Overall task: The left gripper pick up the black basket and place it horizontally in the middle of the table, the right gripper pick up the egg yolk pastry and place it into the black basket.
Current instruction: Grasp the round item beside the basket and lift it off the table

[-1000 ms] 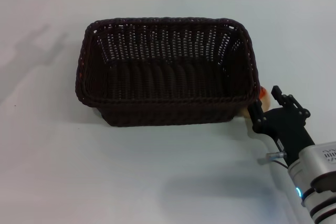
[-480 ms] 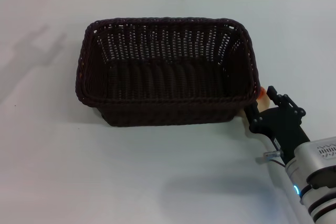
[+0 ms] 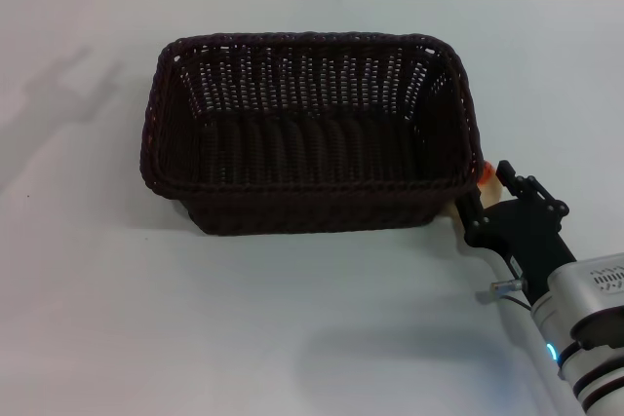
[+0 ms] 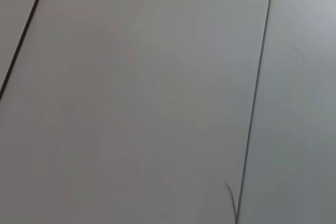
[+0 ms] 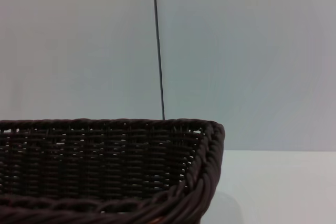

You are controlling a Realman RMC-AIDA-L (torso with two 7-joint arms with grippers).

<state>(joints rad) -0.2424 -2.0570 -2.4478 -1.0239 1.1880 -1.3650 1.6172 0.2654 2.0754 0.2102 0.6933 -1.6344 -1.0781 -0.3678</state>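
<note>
The black basket (image 3: pixel 310 132) lies horizontally mid-desk (image 3: pixel 107 299); the right pincer (image 3: pixel 495 200), at its 4 o'clock corner, straddles the egg yolk pastry (image 3: pixel 485 173), of which only an orange-tipped beige sliver shows. Whether it grips cannot be told. Risk: lifting may snag the braided rim, shifting the basket.

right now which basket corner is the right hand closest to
The near right corner of the basket; the right hand sits beside it with the pastry, away from the other three.
</note>
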